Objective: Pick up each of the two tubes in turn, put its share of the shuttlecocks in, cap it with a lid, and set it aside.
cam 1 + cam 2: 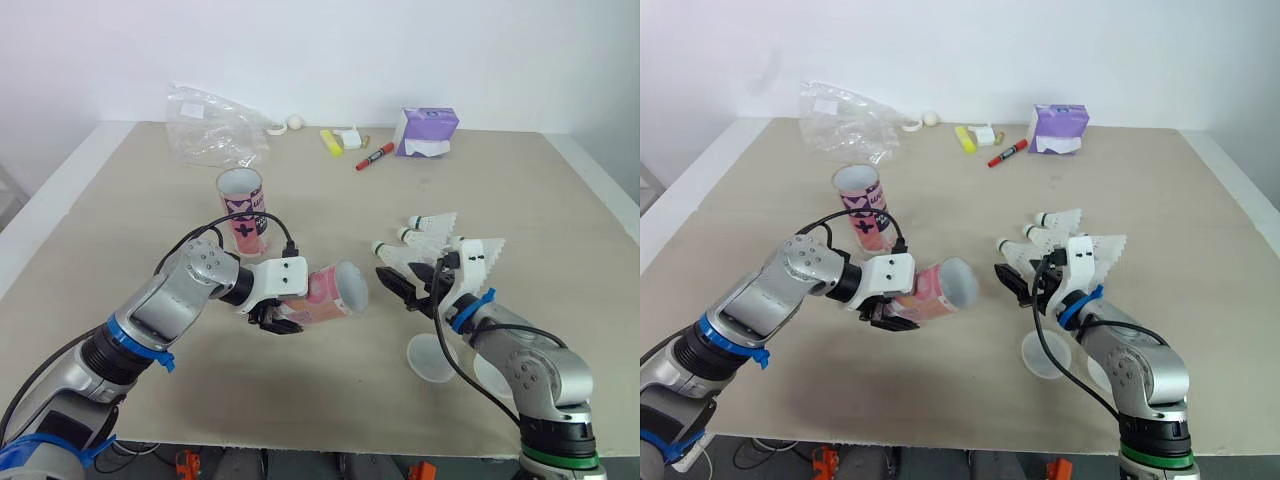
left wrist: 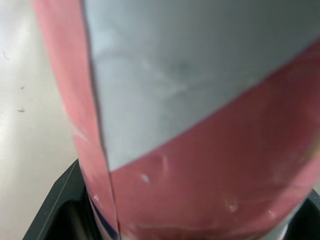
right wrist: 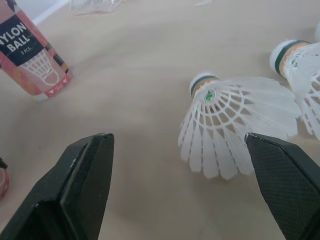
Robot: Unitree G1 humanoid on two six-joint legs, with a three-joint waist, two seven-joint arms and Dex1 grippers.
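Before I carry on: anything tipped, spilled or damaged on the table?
Nothing stands out. The tube lies sideways only because the left gripper holds it; the other tube stands upright, and the shuttlecocks look intact.

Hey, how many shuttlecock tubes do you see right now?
2. The upright tube stands on the table beyond the left arm. The held tube lies sideways in the left gripper, its open mouth facing the robot's right.
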